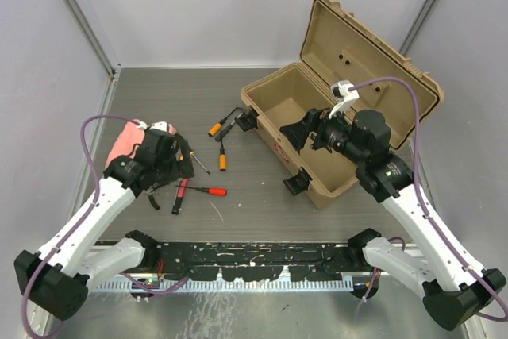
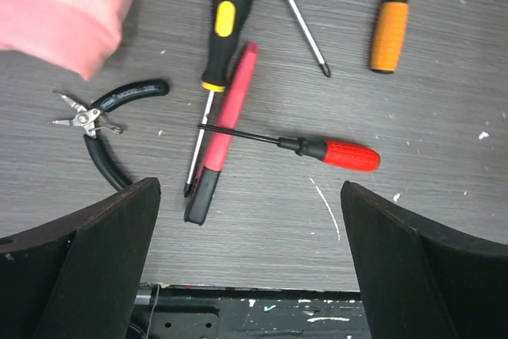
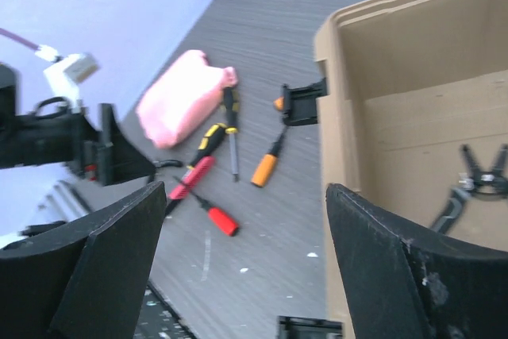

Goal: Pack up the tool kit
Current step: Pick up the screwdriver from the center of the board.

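The tan tool kit case stands open at the right, its lid tipped back. A pair of black pliers lies inside it. My right gripper hangs open and empty over the case's near left wall. On the table to the left lie a red-handled screwdriver, a red-and-black tool, a yellow-and-black screwdriver, an orange-handled screwdriver and small black-handled pliers. My left gripper hovers open just above and near of them, holding nothing.
A pink folded cloth lies at the left beside the tools, under my left wrist. The case's black latches stick out toward the table. A second orange-handled screwdriver lies near the case's left end. Grey walls close in the table.
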